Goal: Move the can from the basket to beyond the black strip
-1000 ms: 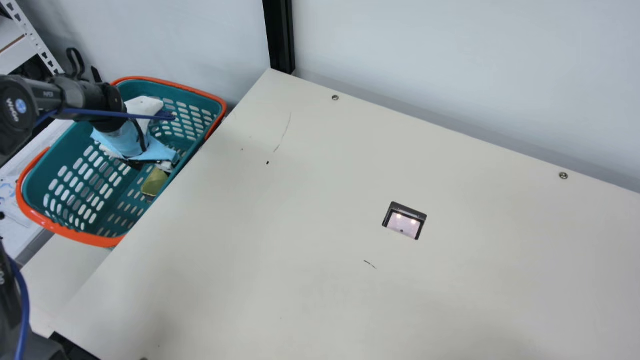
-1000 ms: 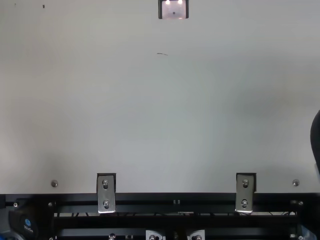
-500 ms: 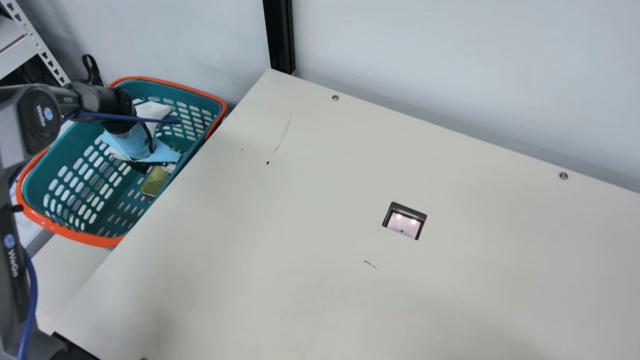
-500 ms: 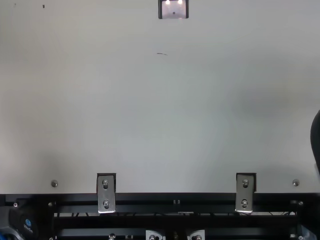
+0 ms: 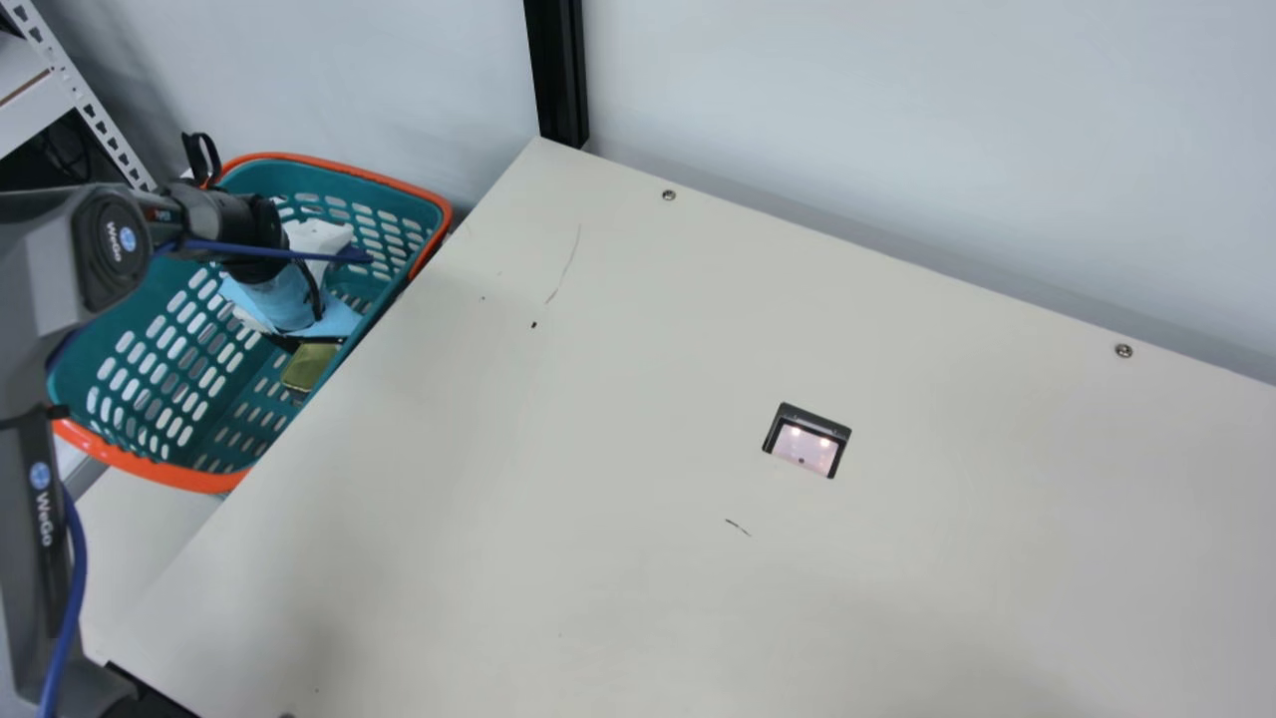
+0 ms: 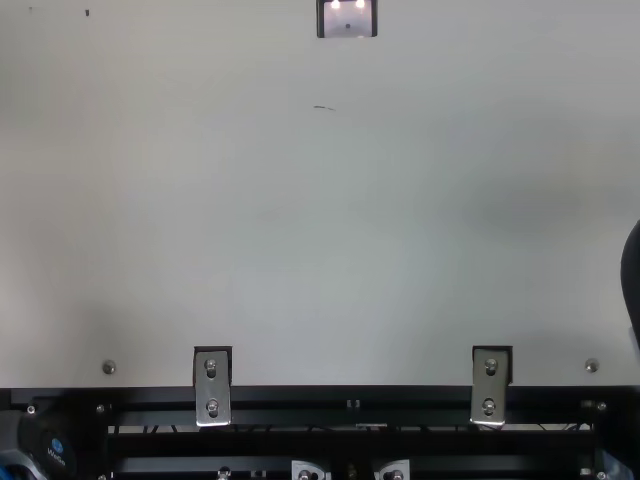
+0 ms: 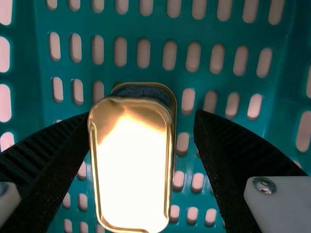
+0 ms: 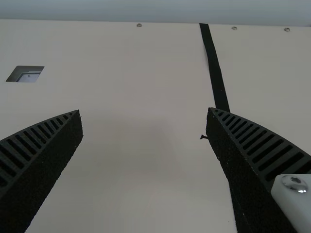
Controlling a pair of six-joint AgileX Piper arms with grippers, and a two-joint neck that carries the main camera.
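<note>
- Here, the left gripper [image 5: 299,341] is spread around the can [image 7: 133,165] in the basket [image 5: 150,468].
- The right gripper [image 8: 143,112] is spread above the table [image 8: 141,87] and black strip [image 8: 214,65].

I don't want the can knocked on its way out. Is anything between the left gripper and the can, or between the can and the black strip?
Nothing visible stands between the left gripper and the can. Toward the black strip, the side of the basket and the edge of the table are in the way.
</note>
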